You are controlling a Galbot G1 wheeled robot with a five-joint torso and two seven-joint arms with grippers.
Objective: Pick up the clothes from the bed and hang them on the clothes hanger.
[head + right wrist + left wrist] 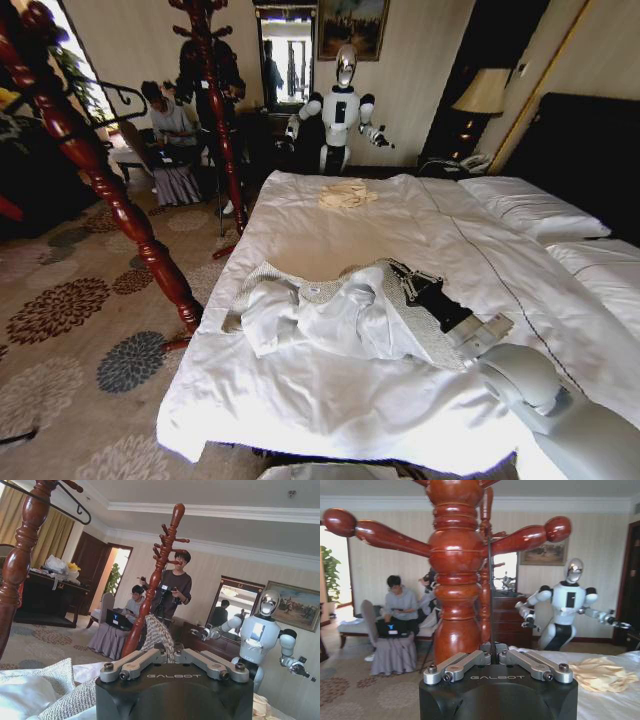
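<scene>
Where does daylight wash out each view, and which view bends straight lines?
Head view: the window glares at top left; the coat stand post bows. Left wrist view: the window behind the plant blows white. Right wrist view: the far doorway glows.

**A:** Where is there open room over the bed (330, 405)?

**B:** Mid-frame, on the bare duvet between the clothes (330, 315) at lower centre and the cream garment (347, 194) higher up. The strip along the lower edge is bare too.

**A:** And on the left?

**B:** A red coat stand (105, 185) slants across the upper left, its foot just beside the bed's edge. The clothes hanger (120, 92) juts out near its upper part. A second stand (213, 110) rises at upper centre-left, with open carpet (60, 300) between them.

**A:** And the right side?

**B:** The pillows (530, 208) and dark headboard (590, 150) close it off. Another robot (340, 110) stands beyond the far edge.

**A:** What about the right pincer (405, 282)?

**B:** It is hemmed in by the clothes' folds.
</scene>
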